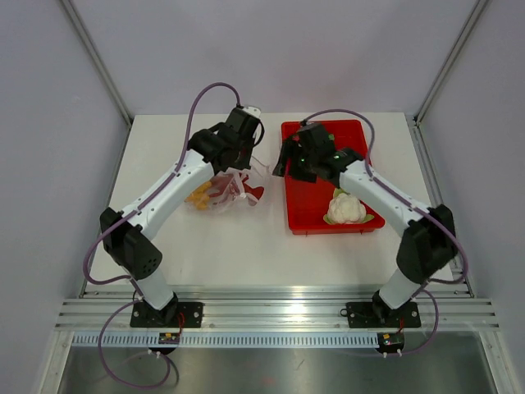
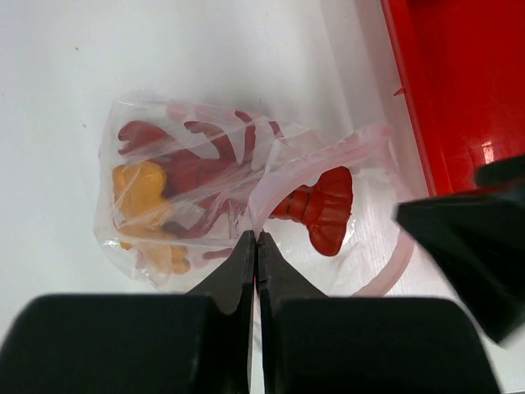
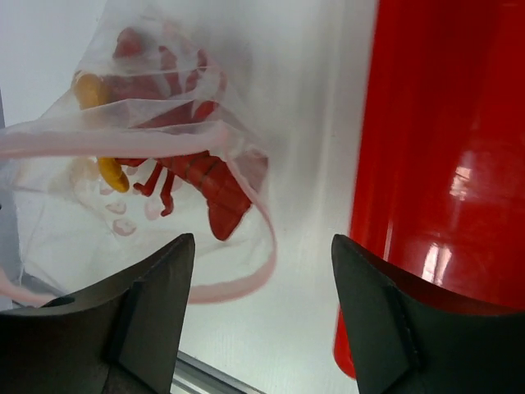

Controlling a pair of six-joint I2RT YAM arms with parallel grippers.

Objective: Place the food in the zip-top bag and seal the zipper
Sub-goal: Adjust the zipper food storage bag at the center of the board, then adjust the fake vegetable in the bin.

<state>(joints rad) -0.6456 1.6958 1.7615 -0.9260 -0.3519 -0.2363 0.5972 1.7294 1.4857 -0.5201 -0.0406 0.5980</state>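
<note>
Zip-top bag (image 1: 223, 193) is lying on white table (image 1: 246, 246), just left of red tray (image 1: 308, 209), red and orange food (image 2: 164, 185) inside. Left gripper (image 2: 257, 240) is pinching its film; right gripper (image 3: 262, 254) is hanging open beside it. Pale walls (image 1: 287, 49) are enclosing the table.

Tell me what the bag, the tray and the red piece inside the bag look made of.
Bag: thin clear plastic film, glossy; it crinkles and is see-through. Tray: probably rigid red plastic, with a shiny highlight on its smooth floor. Red piece: likely moulded plastic or rubber, uniform colour with ridged segments; which, I cannot tell.
</note>
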